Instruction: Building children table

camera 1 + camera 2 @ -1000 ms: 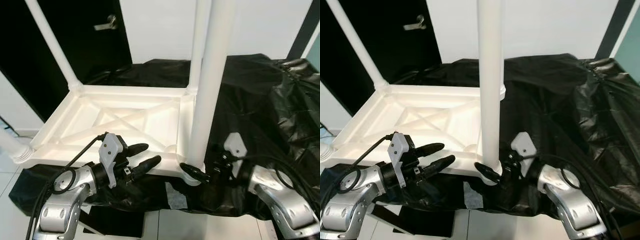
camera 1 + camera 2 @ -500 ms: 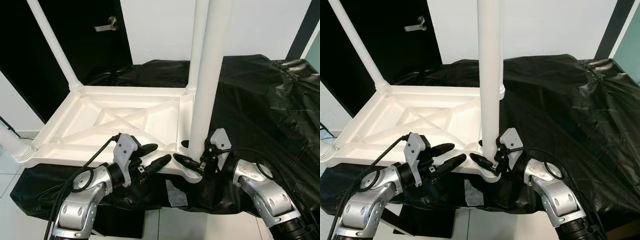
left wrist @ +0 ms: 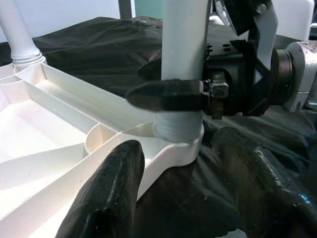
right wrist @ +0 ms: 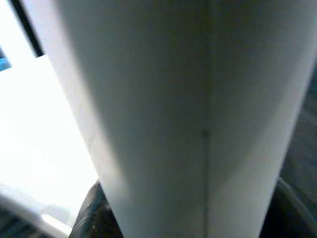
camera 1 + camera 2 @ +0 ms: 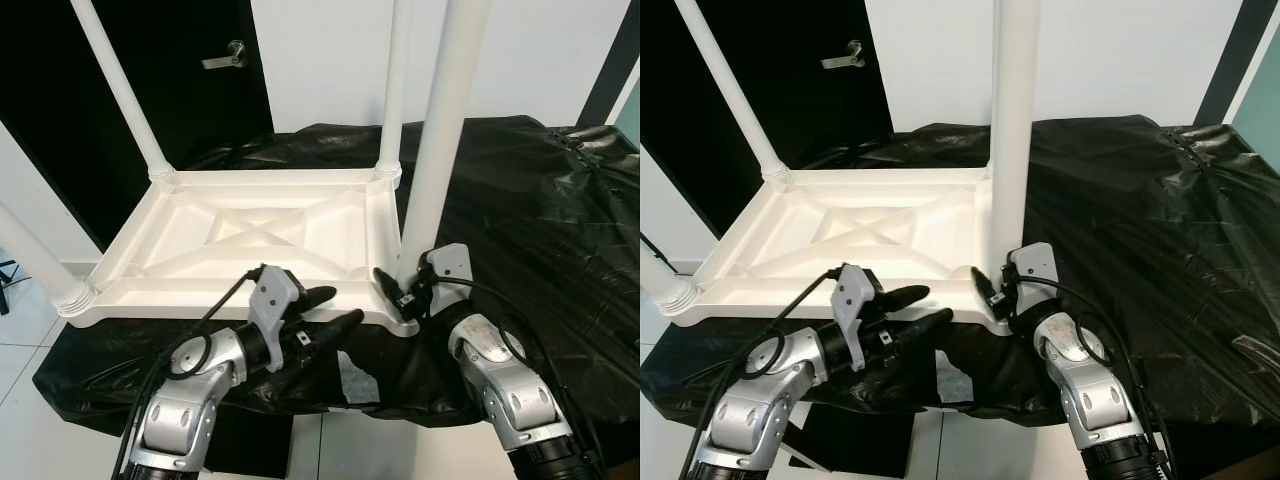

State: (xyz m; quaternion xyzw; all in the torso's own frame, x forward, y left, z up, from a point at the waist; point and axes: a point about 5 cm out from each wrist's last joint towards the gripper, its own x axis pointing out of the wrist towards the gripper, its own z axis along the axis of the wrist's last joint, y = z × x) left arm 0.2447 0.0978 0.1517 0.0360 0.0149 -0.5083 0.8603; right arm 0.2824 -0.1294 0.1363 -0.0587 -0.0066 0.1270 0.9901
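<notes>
Gripping table leg [image 3: 184, 64]: right gripper [image 3: 171, 84] | left gripper [image 5: 330, 308] spread

Even, bright room light from above; head views sharp, little shadow. Soft glare on the black plastic sheet [image 5: 520, 190] beyond my right gripper [image 5: 395, 290]. White tabletop [image 3: 29, 124] beside my left gripper [image 3: 183, 198] nearly blown out. My right wrist view: table leg [image 4: 188, 109] too close, blurred, overexposed alongside.
</notes>
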